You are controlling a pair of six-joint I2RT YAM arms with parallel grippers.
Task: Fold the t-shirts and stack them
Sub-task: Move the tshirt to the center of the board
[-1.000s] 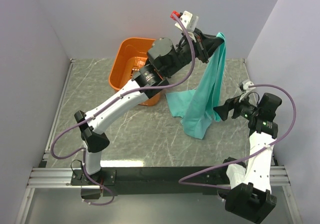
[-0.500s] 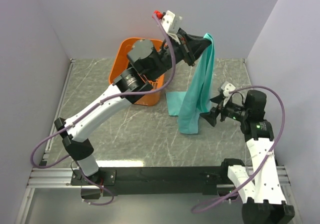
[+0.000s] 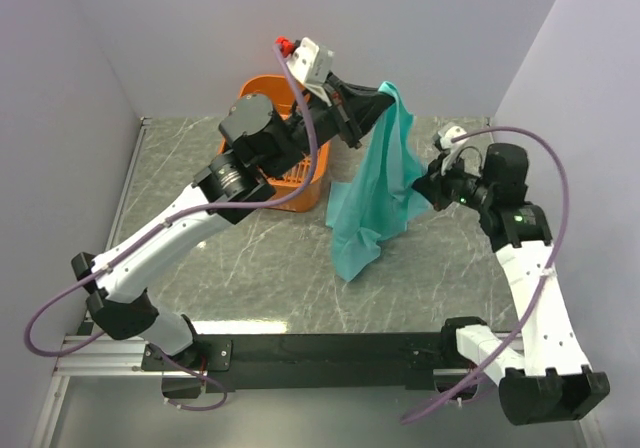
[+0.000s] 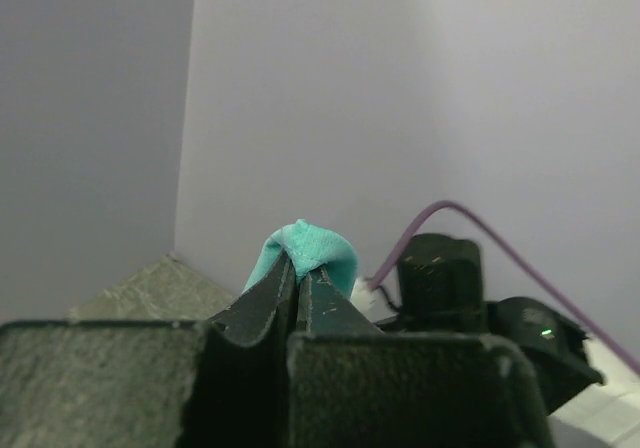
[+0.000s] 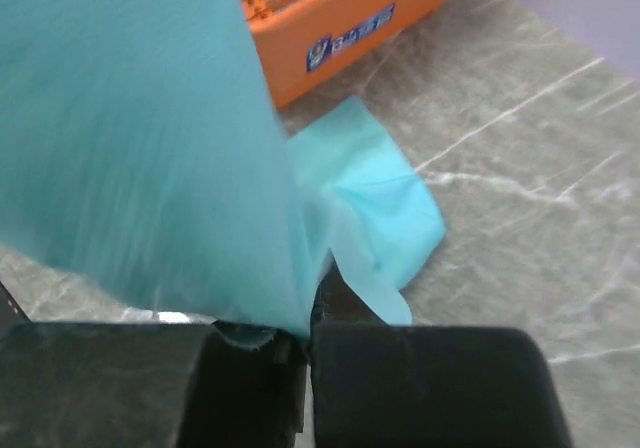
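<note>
A teal t-shirt [image 3: 385,183] hangs in the air, its lower end [image 3: 350,258] reaching the table. My left gripper [image 3: 378,103] holds it high up, and in the left wrist view the gripper [image 4: 300,273] is shut on a bunched fold of the t-shirt [image 4: 310,245]. My right gripper [image 3: 428,190] is at the shirt's right edge, about halfway down. The right wrist view shows that gripper [image 5: 306,320] shut on the edge of the t-shirt [image 5: 130,138], with a loose end [image 5: 385,203] lying on the table beyond.
An orange plastic basket [image 3: 303,196] stands at the back left of the grey marbled table [image 3: 250,258], mostly hidden by my left arm; it also shows as the basket [image 5: 350,18] in the right wrist view. Pale walls enclose the table on three sides.
My left arm has swung left, carrying the top of the shirt with it. My right gripper has risen toward the hanging shirt and gone from open to shut on its edge.
</note>
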